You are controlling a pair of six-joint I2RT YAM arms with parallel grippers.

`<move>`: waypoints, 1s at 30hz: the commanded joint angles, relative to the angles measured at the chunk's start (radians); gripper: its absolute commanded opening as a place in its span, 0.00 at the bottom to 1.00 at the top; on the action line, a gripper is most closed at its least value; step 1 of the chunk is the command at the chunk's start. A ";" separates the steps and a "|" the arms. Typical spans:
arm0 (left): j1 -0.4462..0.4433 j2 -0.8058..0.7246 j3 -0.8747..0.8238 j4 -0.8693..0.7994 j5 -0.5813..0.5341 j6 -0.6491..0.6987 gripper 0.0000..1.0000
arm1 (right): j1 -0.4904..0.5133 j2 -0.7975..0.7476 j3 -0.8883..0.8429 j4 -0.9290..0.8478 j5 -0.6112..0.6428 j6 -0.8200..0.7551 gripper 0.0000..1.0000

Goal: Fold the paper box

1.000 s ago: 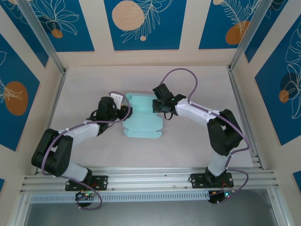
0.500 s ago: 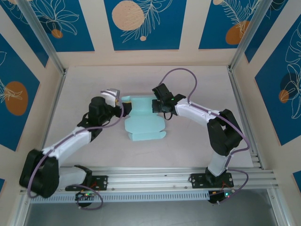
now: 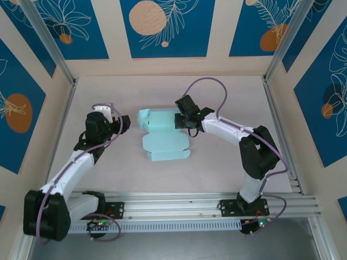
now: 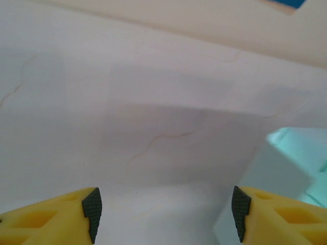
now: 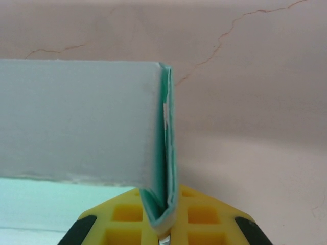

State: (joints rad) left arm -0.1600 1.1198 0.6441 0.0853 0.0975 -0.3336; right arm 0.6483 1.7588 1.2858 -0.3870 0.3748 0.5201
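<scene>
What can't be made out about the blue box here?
- Top view: the right arm covers its grip on the box.
- Right wrist view: the box's outline, cut off at the left edge; right fingers hide the clamped fold's end.
- Left wrist view: the box's blurred corner, cut off at the right edge.

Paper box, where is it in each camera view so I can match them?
Top external: paper box at table centre, right claw on its right edge.
Left wrist: the box in the lower right corner.
Right wrist: its upright flap across the left half, pinched in the right claw.
Shared landmark: the pale table.
</scene>
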 commanded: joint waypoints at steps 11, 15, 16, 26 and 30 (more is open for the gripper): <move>0.006 0.367 0.084 0.268 0.303 0.017 0.58 | 0.011 0.014 0.056 -0.011 -0.031 -0.008 0.00; -0.010 0.362 0.077 0.320 0.367 0.005 0.55 | 0.005 0.040 0.078 -0.039 -0.015 -0.005 0.00; -0.016 0.351 0.075 0.316 0.371 0.009 0.55 | 0.004 0.051 0.090 -0.049 -0.006 -0.002 0.00; -0.066 0.381 0.046 0.319 0.399 0.003 0.55 | 0.004 0.117 0.143 -0.063 -0.025 0.007 0.00; -0.067 0.380 0.020 0.364 0.410 -0.030 0.53 | -0.001 0.134 0.156 -0.074 -0.028 0.003 0.00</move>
State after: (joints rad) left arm -0.2165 1.4891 0.6815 0.3916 0.4591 -0.3431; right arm 0.6479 1.8709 1.4048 -0.4519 0.3660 0.5201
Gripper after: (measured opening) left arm 0.536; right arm 0.091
